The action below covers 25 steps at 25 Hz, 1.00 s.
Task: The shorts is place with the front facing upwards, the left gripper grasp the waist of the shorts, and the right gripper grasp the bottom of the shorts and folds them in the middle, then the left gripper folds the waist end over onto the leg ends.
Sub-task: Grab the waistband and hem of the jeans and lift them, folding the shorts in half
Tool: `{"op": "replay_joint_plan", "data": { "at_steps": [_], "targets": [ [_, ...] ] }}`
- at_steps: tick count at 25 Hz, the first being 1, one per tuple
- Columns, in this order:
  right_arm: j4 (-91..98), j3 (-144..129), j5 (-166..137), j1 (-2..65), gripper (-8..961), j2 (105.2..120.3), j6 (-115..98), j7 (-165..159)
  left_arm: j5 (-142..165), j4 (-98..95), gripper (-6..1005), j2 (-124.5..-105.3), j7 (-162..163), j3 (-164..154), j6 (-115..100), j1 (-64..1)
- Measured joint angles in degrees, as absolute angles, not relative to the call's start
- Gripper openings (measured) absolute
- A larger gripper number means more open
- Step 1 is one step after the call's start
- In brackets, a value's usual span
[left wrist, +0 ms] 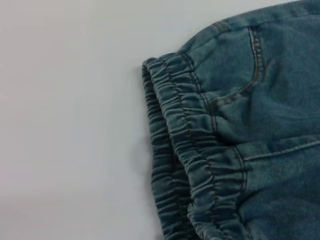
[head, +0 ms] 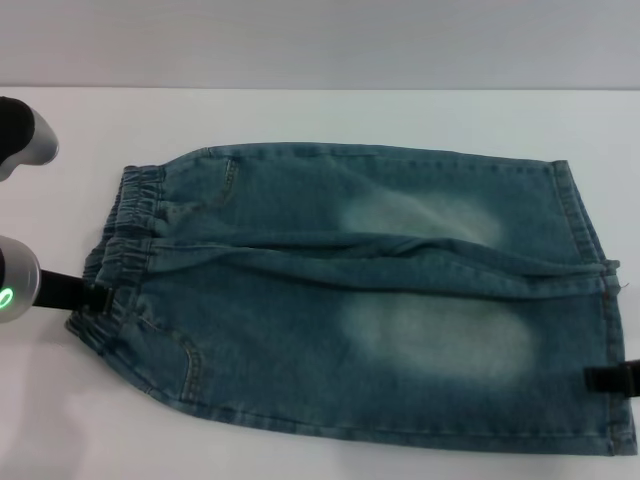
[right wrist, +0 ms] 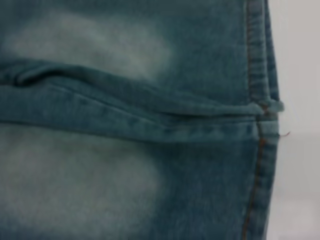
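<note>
Head view: one shorts [head: 360, 300], two claws, perhaps touching.

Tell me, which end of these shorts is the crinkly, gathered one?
The waist of the shorts, beside the left gripper. Its elastic band is puckered; the leg ends are flat, straight-stitched hems.

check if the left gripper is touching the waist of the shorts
Touching. In the head view the left gripper sits black against the waist with its tip at the elastic edge and no table showing between.
</note>
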<state>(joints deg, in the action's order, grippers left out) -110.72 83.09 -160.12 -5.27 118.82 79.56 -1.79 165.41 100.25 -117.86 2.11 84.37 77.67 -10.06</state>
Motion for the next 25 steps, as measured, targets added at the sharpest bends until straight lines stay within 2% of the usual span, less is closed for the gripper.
{"op": "replay_joint_plan", "data": {
  "at_steps": [25],
  "targets": [
    [-106.98, 78.17, -161.47, -4.87, 574, 118.92, 78.9, -4.08, 165.41, 100.46, 36, -117.95, 1.62, 84.58, 77.88, -10.94]
  ]
}}
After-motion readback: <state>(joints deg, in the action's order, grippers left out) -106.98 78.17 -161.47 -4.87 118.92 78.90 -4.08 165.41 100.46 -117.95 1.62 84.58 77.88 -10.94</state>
